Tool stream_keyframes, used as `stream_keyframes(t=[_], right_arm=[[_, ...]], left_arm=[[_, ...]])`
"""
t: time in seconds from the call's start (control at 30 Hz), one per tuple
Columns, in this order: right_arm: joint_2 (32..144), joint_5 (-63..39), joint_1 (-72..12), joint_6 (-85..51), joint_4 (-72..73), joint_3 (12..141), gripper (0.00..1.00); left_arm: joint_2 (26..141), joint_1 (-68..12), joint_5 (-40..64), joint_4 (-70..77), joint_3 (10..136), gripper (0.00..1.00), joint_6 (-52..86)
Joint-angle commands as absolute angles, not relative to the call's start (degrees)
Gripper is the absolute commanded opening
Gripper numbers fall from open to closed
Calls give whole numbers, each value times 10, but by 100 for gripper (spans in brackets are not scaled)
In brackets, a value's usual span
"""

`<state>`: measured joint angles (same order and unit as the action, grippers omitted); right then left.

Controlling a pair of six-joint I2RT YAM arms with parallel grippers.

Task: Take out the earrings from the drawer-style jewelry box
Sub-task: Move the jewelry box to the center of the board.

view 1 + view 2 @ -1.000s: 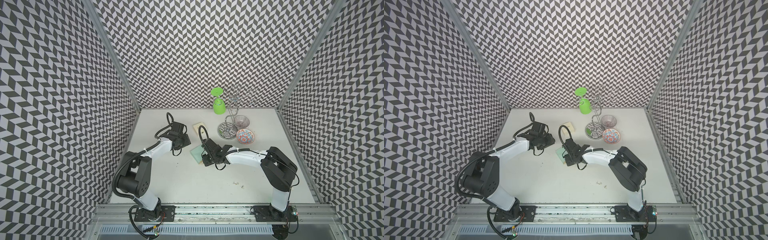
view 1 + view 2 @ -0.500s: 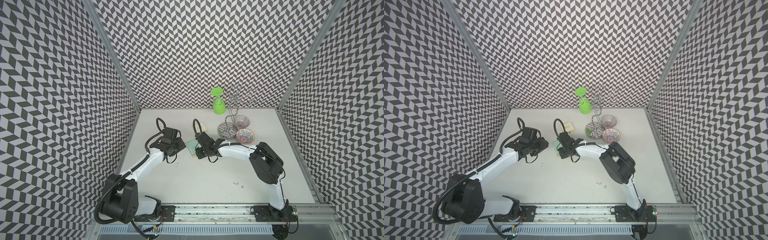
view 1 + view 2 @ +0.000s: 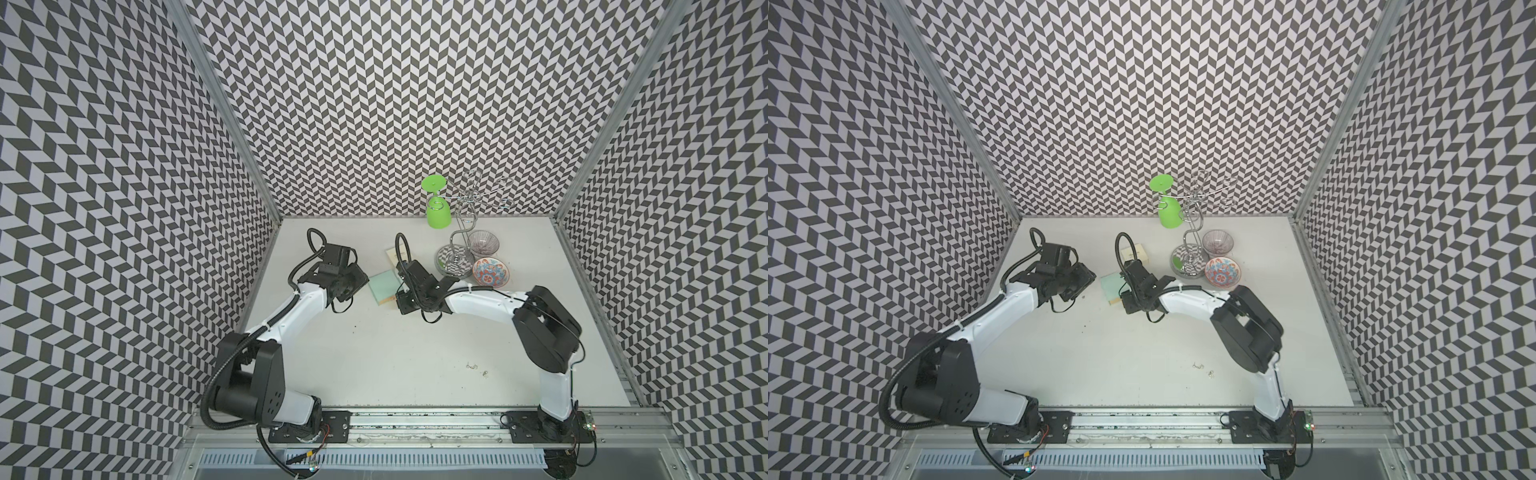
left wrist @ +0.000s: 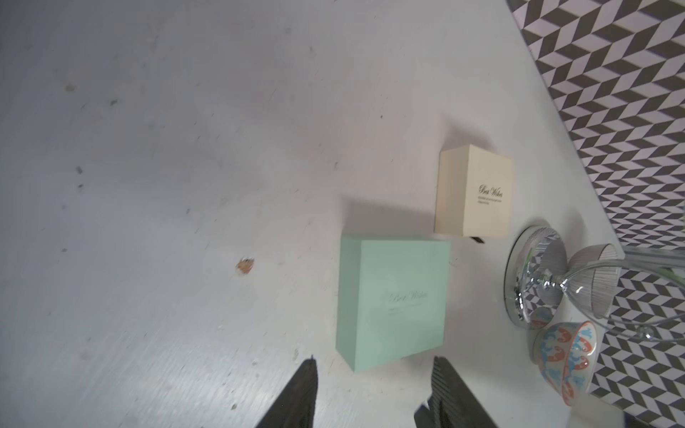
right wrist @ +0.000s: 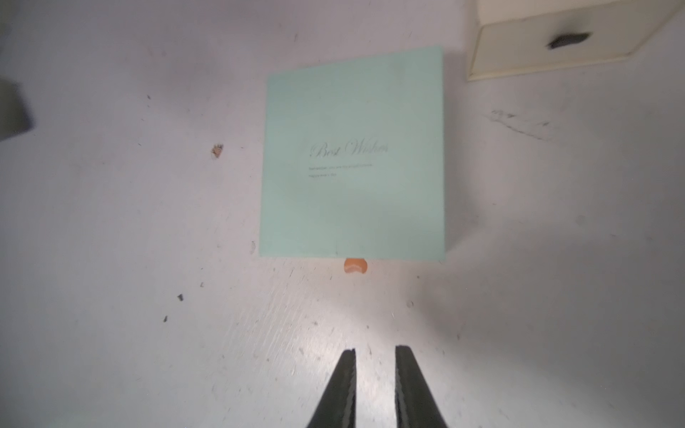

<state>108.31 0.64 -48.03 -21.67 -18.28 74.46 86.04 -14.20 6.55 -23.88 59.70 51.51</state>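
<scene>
Right wrist view: closed mint jewelry box (image 5: 352,155) just ahead of the right hand (image 5: 375,349), whose fingers stand narrowly apart, holding nothing; its orange tab (image 5: 355,266) faces them. Left hand (image 4: 375,359) is half open beside the box, also empty. Box insides hidden. Tiny earrings (image 3: 471,365) lie on the desk (image 3: 395,353) well behind the right hand, barely specks.

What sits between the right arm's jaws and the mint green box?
Right wrist view: bare table and a small orange tab poking out of the mint green box toward the right gripper, whose jaws touch neither.
</scene>
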Motion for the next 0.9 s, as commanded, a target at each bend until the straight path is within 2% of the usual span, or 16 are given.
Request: stream_keyframes(t=[0.0,0.2,0.3,0.5,0.87], right_arm=[[982,41,-478,-261,-109,678,21],[855,54,-467,-340,-2,516,31],[813,51,-453,-371,32,466,35],[782,44,-438,-388,52,431,35],[751,44,-429,-386,29,415,34]], left_arm=[[923,-138,88,-201,666,47,511],[1061,-127,137,-173,781,45,516],[1143,-123,141,-221,873,44,522],[1258,-125,134,-259,1001,41,530],[1337,-153,137,-248,1076,41,526]])
